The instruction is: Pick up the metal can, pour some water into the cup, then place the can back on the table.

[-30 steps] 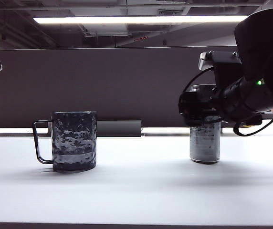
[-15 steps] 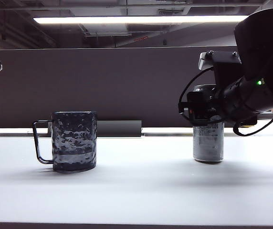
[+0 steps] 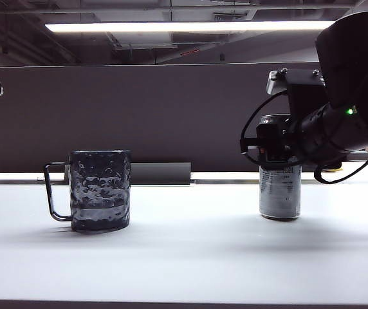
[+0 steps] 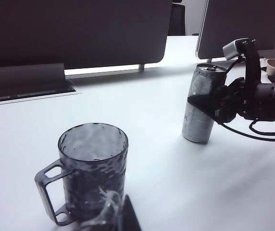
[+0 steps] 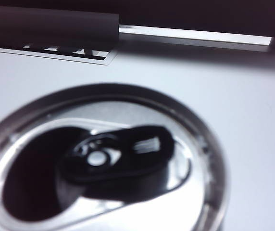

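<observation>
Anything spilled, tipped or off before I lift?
Nothing stands out. The metal can stands upright on the table with the right tool around its upper part; the cup is upright, apart. No spill shows. The left tool is shut and empty.

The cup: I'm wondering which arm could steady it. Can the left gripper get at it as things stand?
Probably yes: the left gripper sits beside the cup, with nothing between them.

The metal can (image 3: 280, 191) is finished in brushed silver, its polished lid (image 5: 104, 159) seen mirror-bright. The cup (image 3: 100, 189) is formed of smoky translucent material with a glossy, dimpled wall. The surface (image 3: 184, 257) is rendered smooth, matt white. The right end effector (image 3: 271, 149) is cased in matt black.
</observation>
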`<act>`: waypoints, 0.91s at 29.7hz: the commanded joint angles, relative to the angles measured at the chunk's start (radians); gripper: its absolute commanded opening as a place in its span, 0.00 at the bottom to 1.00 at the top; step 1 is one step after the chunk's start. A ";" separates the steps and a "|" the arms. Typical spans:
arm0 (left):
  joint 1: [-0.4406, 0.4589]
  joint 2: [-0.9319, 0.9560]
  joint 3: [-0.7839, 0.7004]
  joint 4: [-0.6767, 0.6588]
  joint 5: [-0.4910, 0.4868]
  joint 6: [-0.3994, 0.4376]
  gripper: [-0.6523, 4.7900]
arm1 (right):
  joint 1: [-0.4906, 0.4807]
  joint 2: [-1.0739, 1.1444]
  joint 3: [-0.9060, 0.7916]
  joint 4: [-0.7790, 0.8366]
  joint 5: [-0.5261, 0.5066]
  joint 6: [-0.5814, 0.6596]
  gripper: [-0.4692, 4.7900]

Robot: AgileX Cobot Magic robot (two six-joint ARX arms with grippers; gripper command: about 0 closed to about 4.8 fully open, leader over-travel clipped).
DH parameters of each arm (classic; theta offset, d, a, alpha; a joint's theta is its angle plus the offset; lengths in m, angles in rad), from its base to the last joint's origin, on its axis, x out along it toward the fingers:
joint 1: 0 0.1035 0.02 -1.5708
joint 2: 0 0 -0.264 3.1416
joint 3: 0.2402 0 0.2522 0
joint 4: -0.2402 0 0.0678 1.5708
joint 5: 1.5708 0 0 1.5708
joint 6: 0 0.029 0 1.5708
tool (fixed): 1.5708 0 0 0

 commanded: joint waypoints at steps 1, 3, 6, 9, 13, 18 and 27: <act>-0.001 0.001 0.001 0.011 0.000 0.001 0.11 | 0.001 -0.003 0.004 0.015 -0.009 0.003 0.54; -0.001 0.001 0.001 0.011 0.000 0.001 0.11 | 0.001 -0.003 0.004 0.016 -0.009 0.003 0.54; -0.001 0.001 0.001 0.011 0.000 0.001 0.11 | 0.001 -0.003 0.004 0.016 -0.011 -0.001 0.54; -0.001 0.001 0.001 0.011 0.000 0.001 0.11 | 0.002 -0.004 0.004 0.019 -0.044 -0.029 0.54; 0.000 0.001 0.001 0.011 0.000 0.001 0.11 | 0.003 -0.012 0.006 0.022 -0.101 -0.068 0.54; 0.000 0.001 0.001 0.011 0.000 0.001 0.11 | 0.007 -0.042 0.027 0.014 -0.158 -0.101 0.54; 0.002 0.001 0.001 0.011 0.000 0.001 0.11 | 0.022 -0.060 0.112 -0.030 -0.285 -0.135 0.54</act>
